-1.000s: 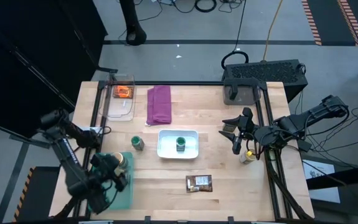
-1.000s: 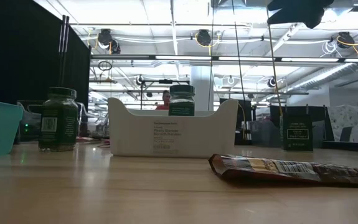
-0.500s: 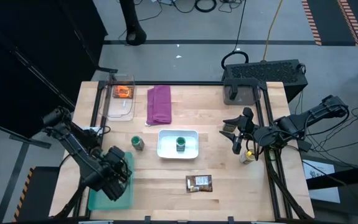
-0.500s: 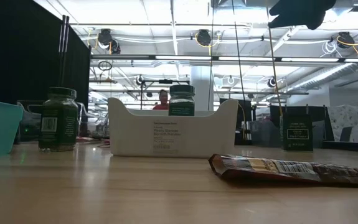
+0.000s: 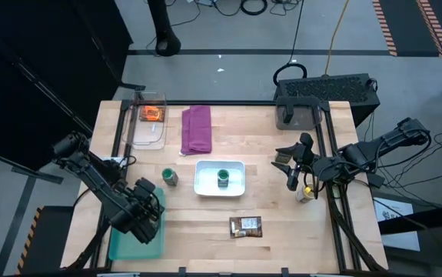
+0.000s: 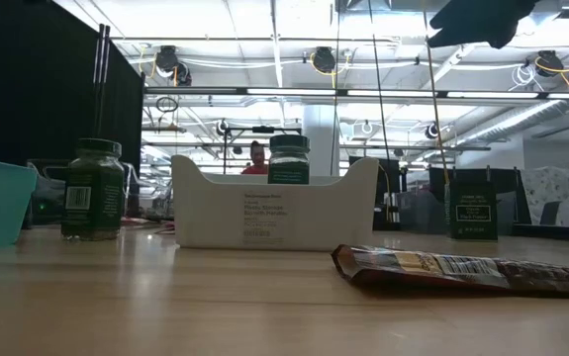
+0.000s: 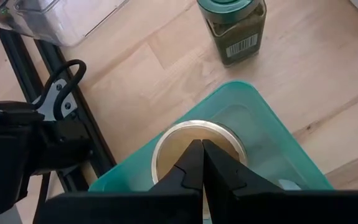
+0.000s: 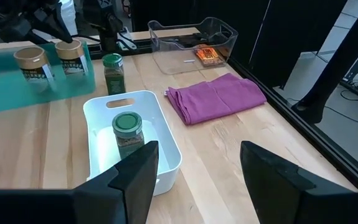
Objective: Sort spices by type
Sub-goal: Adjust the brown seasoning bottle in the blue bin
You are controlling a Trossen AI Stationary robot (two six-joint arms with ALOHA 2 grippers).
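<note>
Front edge first: dark brown packet [image 5: 245,225] lies flat near the table's front edge, long axis running left-right, bare wood all around it. Over at the front-left corner sits the teal bin [image 5: 153,245], tight against the table's left rail, with tan-lid jars [image 8: 32,65] standing upright inside. The left gripper [image 7: 202,163] hangs right above one of those jars [image 7: 172,144], fingers pinched together and holding nothing.

Mid-table, a green-lid jar [image 5: 170,178] stands upright on the wood just beside the white tray [image 5: 205,187], and another green-lid jar [image 5: 224,178] stands inside that tray. Right gripper [image 5: 292,170] hovers off by the right rail, fingers spread and empty, with another jar [image 5: 305,193] just beside it.

Far side: purple cloth [image 5: 197,128] lies lengthwise front-to-back, and the clear bin [image 5: 150,132] next to it holds the orange packet [image 5: 153,115].
</note>
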